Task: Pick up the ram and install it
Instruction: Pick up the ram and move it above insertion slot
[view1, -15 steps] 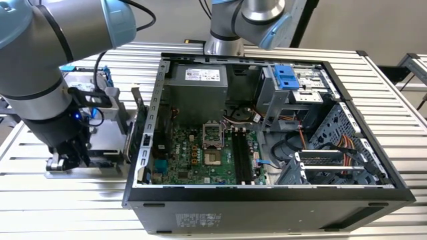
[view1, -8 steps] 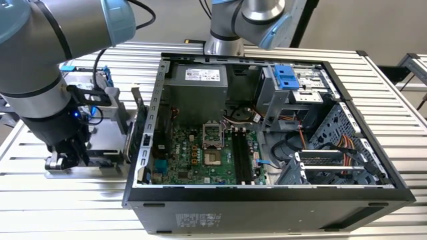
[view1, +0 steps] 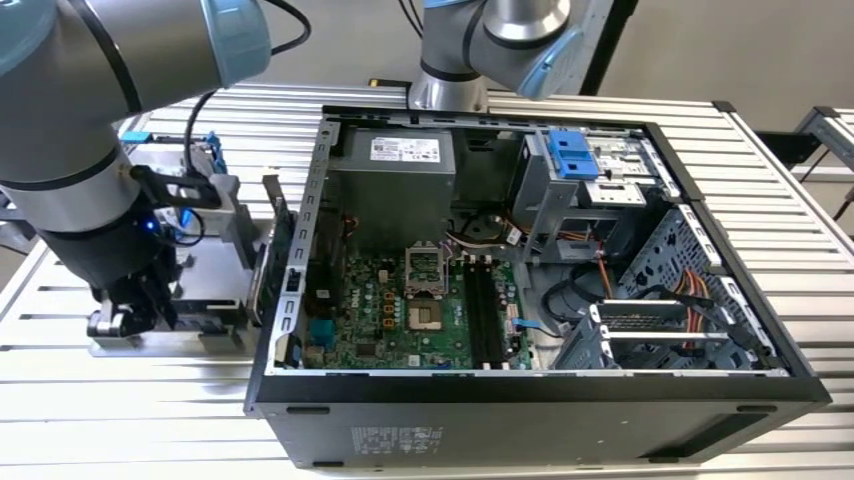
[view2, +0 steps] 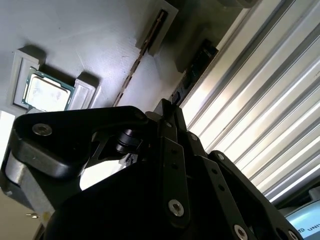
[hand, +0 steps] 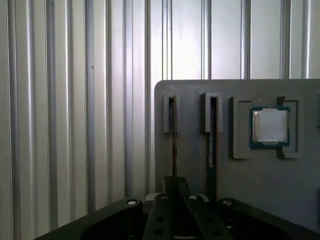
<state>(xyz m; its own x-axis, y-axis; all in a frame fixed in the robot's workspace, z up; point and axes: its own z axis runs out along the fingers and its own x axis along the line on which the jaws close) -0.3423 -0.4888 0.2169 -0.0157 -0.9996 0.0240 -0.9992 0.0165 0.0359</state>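
Note:
The ram (hand: 173, 140) stands on edge in a slot of a grey holder tray (hand: 250, 190), and it is a thin dark stick (view2: 142, 52) in both wrist views. My gripper (hand: 175, 184) sits over the near end of that stick, its black fingers drawn close on either side of it, shut on the ram. In the exterior view the gripper (view1: 118, 322) is low over the tray (view1: 200, 338), at the exterior view's left of the open computer case (view1: 534, 400). The long black memory slots (view1: 483, 310) lie on the green motherboard inside the case.
A second dark stick (hand: 212, 145) stands in the neighbouring slot, and a square silver processor (hand: 270, 125) lies in a pocket beside it. The tray and case rest on a ribbed metal table (hand: 75, 125). A second robot arm base (view1: 447, 90) stands behind the case.

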